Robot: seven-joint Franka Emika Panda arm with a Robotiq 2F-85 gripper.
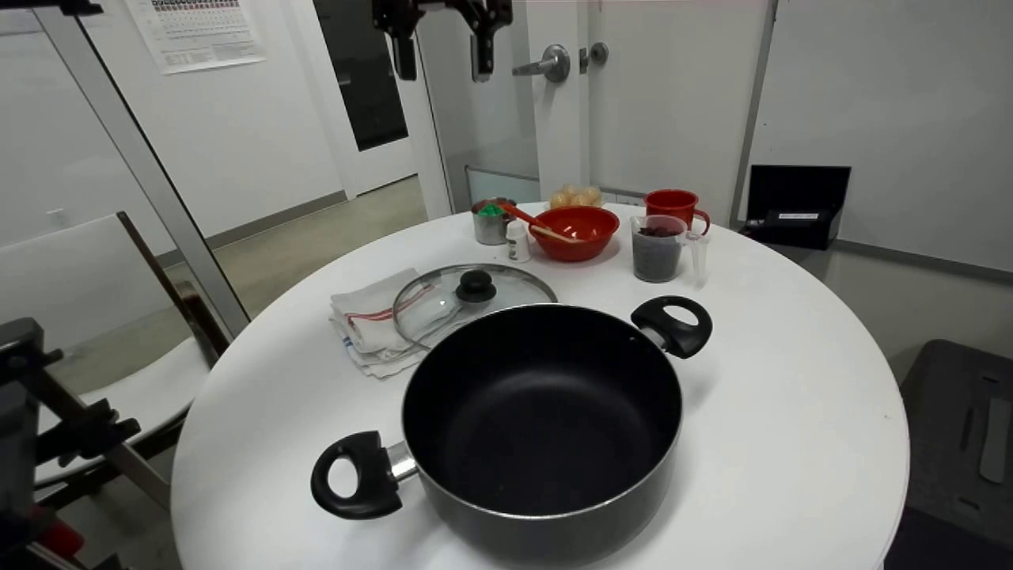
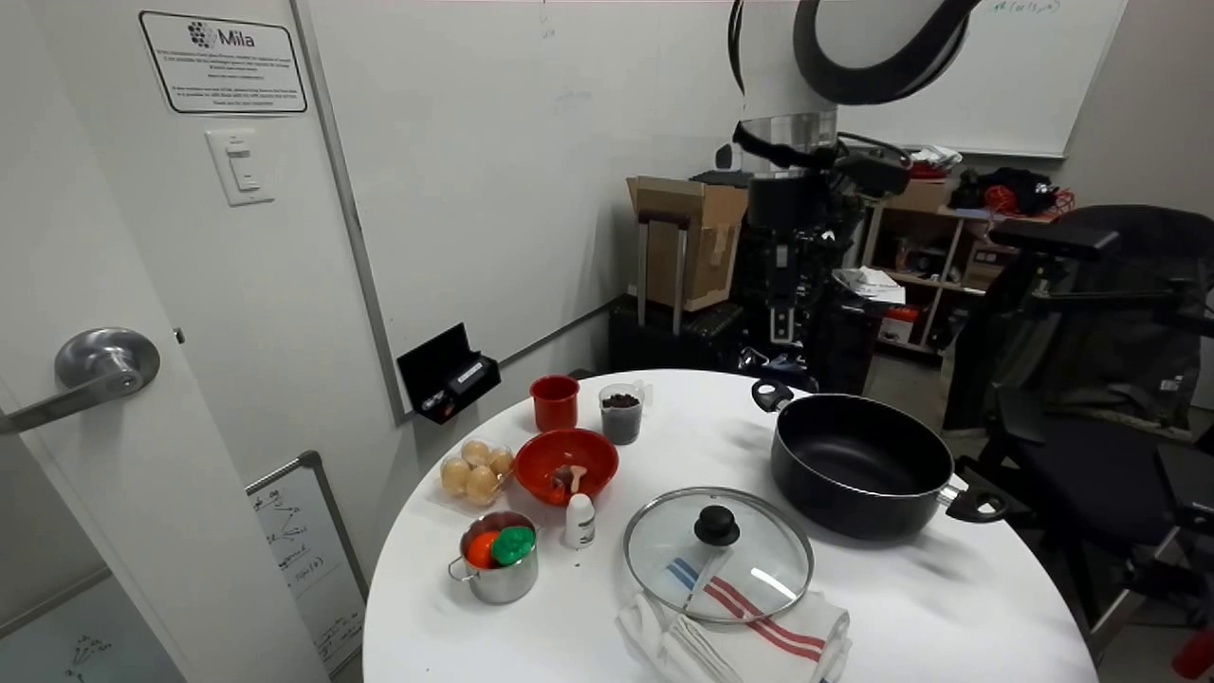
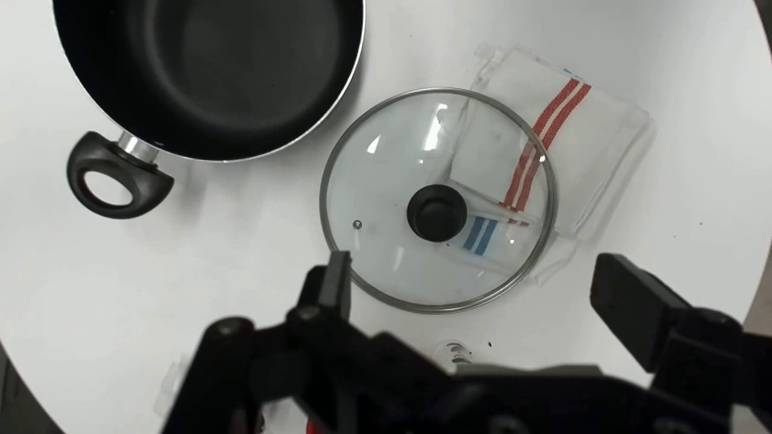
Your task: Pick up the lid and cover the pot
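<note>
The clear glass lid lies on the table with its black knob up, partly on a folded towel. It shows in both exterior views [image 1: 476,286] [image 2: 716,527] and the wrist view [image 3: 437,214]. In an exterior view the pot hides part of its edge. The wide black pot [image 1: 546,427] stands uncovered beside the lid, nothing in it; it also shows in an exterior view [image 2: 854,465] and, cut off, in the wrist view [image 3: 235,66]. My gripper [image 1: 443,70] is open and empty, high above the table, its fingers pointing down [image 2: 781,327]; in the wrist view its fingertips [image 3: 473,265] stand wide apart.
The white towel [image 2: 778,640] lies under the lid's edge. A red bowl [image 2: 567,465], a steel cup [image 2: 503,574], a small white bottle [image 2: 579,521], a measuring cup [image 1: 657,253], a red mug [image 1: 671,204] and a pack of eggs [image 2: 477,471] stand near the lid.
</note>
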